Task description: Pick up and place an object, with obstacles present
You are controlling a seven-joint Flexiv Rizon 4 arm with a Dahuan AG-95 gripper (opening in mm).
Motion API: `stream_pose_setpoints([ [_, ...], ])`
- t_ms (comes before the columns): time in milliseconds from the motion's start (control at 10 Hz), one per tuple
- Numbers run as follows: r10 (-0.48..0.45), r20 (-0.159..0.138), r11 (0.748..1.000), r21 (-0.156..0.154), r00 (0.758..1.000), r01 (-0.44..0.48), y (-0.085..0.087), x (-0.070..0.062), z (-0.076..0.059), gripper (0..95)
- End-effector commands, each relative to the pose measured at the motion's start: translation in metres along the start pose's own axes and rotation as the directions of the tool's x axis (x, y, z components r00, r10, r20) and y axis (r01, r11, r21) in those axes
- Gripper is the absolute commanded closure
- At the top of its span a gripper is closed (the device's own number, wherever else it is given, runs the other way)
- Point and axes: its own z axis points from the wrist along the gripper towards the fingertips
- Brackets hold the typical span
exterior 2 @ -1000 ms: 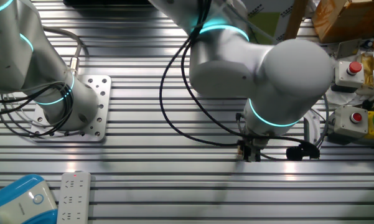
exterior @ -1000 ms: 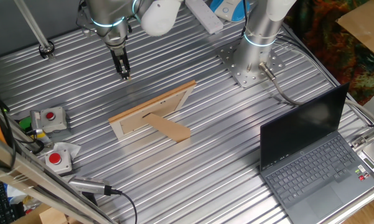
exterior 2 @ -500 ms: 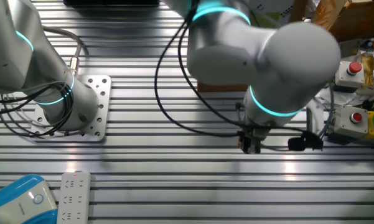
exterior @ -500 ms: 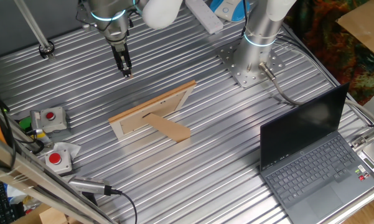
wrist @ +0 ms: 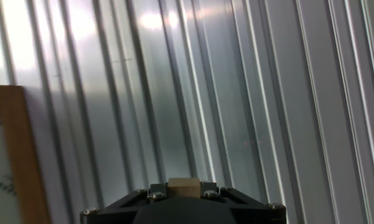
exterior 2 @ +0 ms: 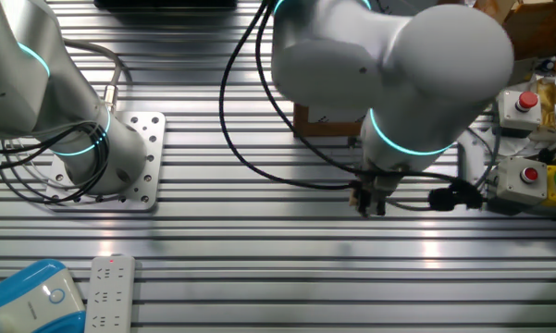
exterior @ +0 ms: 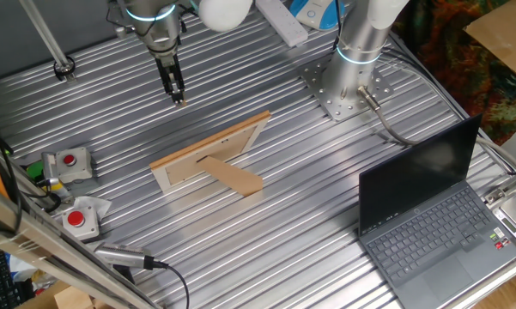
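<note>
The object, a small light-tan wooden block (wrist: 183, 185), sits clamped between the fingers of my gripper (wrist: 183, 191) at the bottom edge of the hand view. In one fixed view the gripper (exterior: 178, 96) hangs just above the ribbed metal table, behind the obstacle. That obstacle is a light-wood picture frame (exterior: 208, 154) standing upright, propped on its brown stand flap (exterior: 236, 178). The frame's edge (wrist: 22, 155) shows at the left of the hand view. In the other fixed view the gripper (exterior 2: 368, 205) points down under the bulky arm, and a brown part of the frame (exterior 2: 326, 120) peeks out behind it.
An open dark laptop (exterior: 429, 215) stands at the front right. Two red button boxes (exterior: 69, 160) (exterior: 75, 219) sit at the left edge. The arm's base plate (exterior: 343, 90) is bolted at the back. A white power strip (exterior 2: 111, 287) lies near the second arm's base (exterior 2: 97, 157).
The gripper has risen and moved slightly toward the frame, still shut on the block. The frame has not moved.
</note>
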Motion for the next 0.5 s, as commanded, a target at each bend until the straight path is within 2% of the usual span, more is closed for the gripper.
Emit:
stream_pose_setpoints([
  [100,0.013,-0.012,1.0,0.003,1.0,-0.013,0.006,-0.006,-0.009,95.0],
  [200,0.024,-0.023,1.0,0.004,0.999,-0.024,0.013,-0.012,-0.02,95.0],
  [500,0.036,-0.046,0.999,0.018,0.998,-0.035,0.026,-0.02,-0.038,95.0],
])
